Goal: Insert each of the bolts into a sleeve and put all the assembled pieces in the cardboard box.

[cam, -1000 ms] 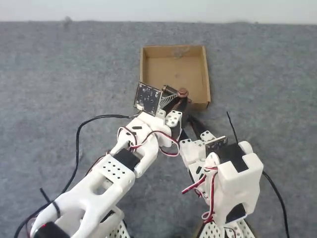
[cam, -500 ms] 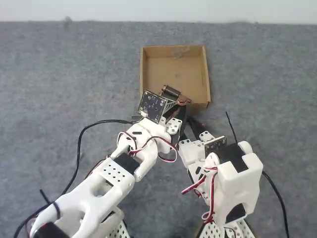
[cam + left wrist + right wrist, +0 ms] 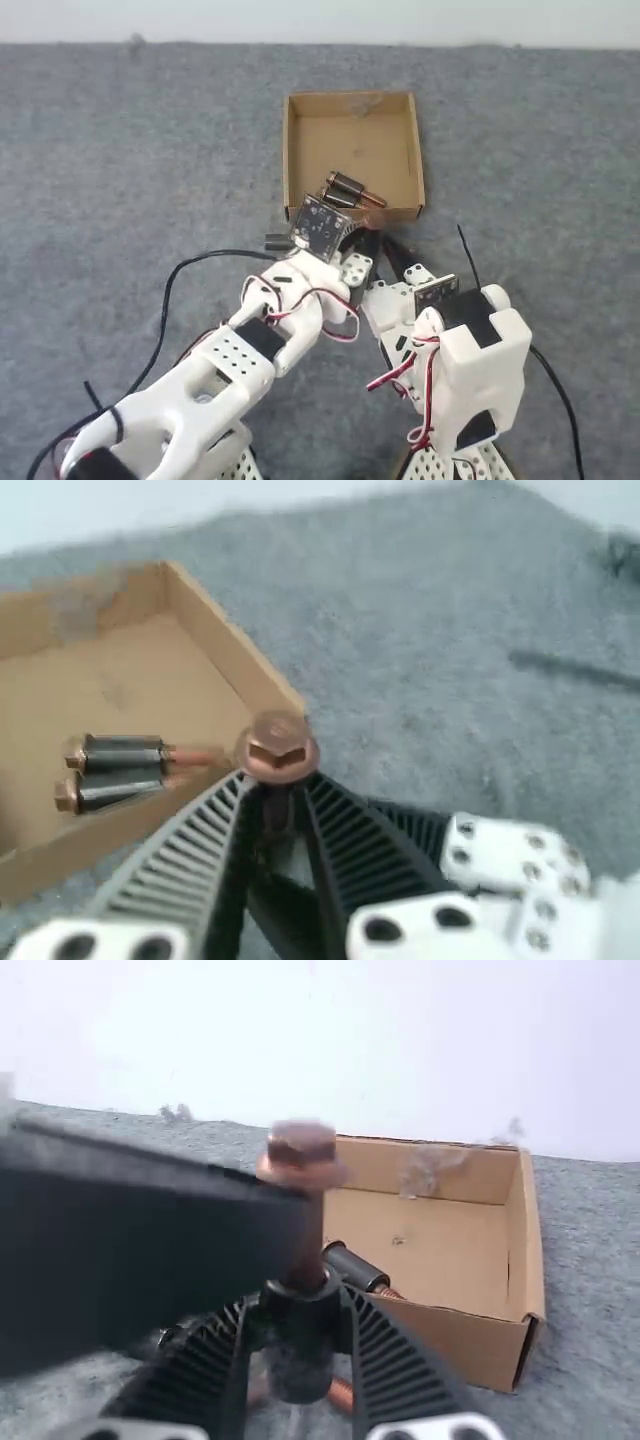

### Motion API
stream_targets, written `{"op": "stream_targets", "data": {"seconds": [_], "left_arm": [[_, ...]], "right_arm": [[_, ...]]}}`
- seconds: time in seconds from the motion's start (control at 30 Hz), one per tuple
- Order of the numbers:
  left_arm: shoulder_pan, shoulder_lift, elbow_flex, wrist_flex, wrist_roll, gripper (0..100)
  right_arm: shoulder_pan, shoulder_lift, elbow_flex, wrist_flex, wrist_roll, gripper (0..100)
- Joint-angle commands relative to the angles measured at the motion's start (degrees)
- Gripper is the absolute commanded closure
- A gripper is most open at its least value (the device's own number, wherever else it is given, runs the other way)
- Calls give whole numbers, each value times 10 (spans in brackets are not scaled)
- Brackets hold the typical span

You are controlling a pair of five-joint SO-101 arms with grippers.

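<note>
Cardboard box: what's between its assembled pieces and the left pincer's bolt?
The near wall of the cardboard box, per the high view: assembled pieces lie just inside it, left pincer and bolt outside.

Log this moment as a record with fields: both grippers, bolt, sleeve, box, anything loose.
left gripper: shut on the bolt, hex head up
right gripper: shut on the sleeve, upright
bolt and sleeve: shank enters the sleeve's top
place: just outside the box's near wall
cardboard box: two assembled pieces side by side at the near wall
carpet: one small dark piece near the left arm's wrist camera, kind unclear
</note>
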Motion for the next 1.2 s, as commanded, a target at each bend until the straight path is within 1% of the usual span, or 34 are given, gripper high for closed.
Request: {"op": "stream_targets", "data": {"seconds": [0.0,0.17,0.97,1.07,1.17], "left_arm": [[15,-25,-3,-12,-4,987],[19,-19,18,-14,-4,987],[15,-27,15,-15,-6,984],[16,-65,22,-11,-6,984],[18,-135,50,-4,-6,984]], "right_arm": [[15,-26,11,-15,8,992],[17,-28,12,-15,8,992],[17,-26,8,-14,8,992],[17,-26,7,-12,8,992],[18,-24,0,-11,8,992]]}}
